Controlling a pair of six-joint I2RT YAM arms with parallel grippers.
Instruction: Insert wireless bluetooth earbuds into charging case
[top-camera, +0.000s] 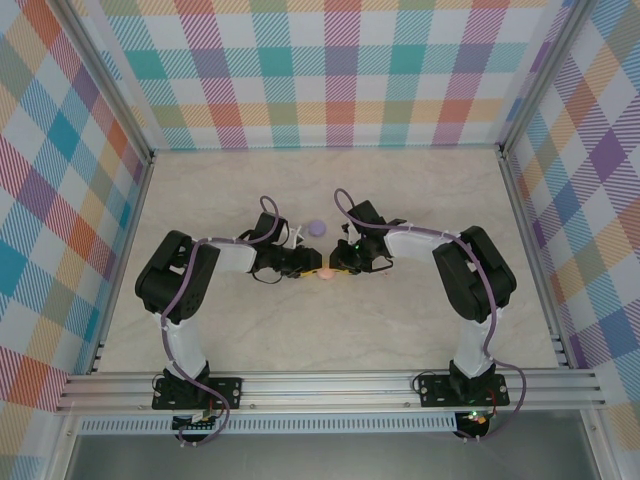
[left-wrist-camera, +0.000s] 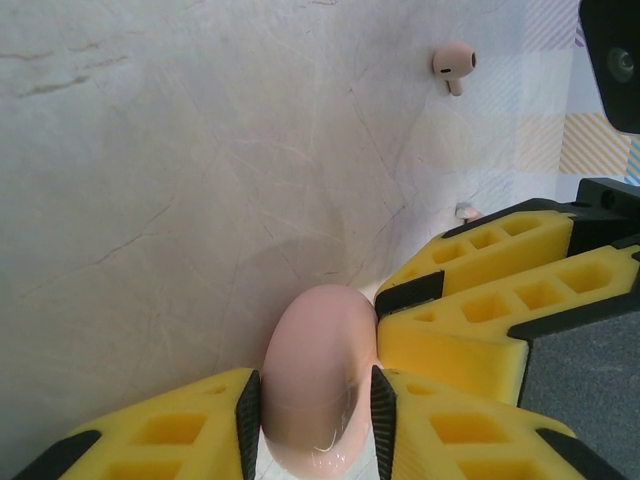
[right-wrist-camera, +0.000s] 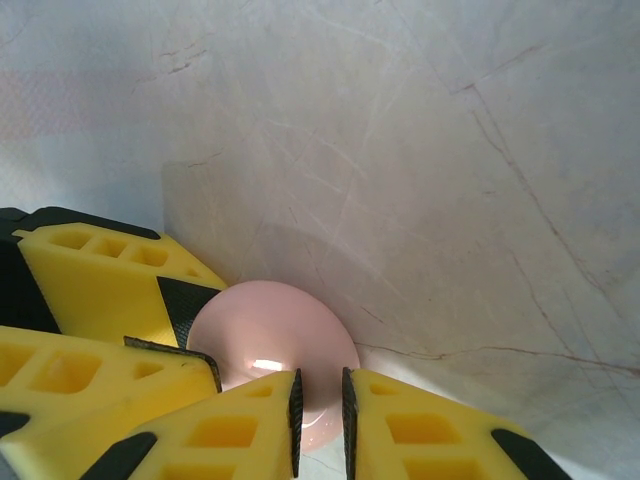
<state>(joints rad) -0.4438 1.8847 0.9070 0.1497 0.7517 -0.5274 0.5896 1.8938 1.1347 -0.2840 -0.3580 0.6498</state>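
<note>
A pale pink round charging case (top-camera: 326, 271) sits mid-table between both grippers. My left gripper (left-wrist-camera: 312, 385) is part open around the case (left-wrist-camera: 320, 330), one pad by each broad face. My right gripper (right-wrist-camera: 320, 395) pinches the rim of the same case (right-wrist-camera: 265, 335) through a narrow gap. Its yellow fingers (left-wrist-camera: 480, 300) press against the case from the right in the left wrist view. One pale pink earbud (left-wrist-camera: 453, 65) lies loose on the table beyond the case. A small pale piece (left-wrist-camera: 465, 211) peeks out behind the right gripper's finger; I cannot tell what it is.
A purple round case (top-camera: 317, 228) lies just behind the two grippers. Plaid walls (top-camera: 70, 200) enclose the marble-look table on three sides, and an aluminium rail (top-camera: 330, 385) runs along the near edge by the arm bases.
</note>
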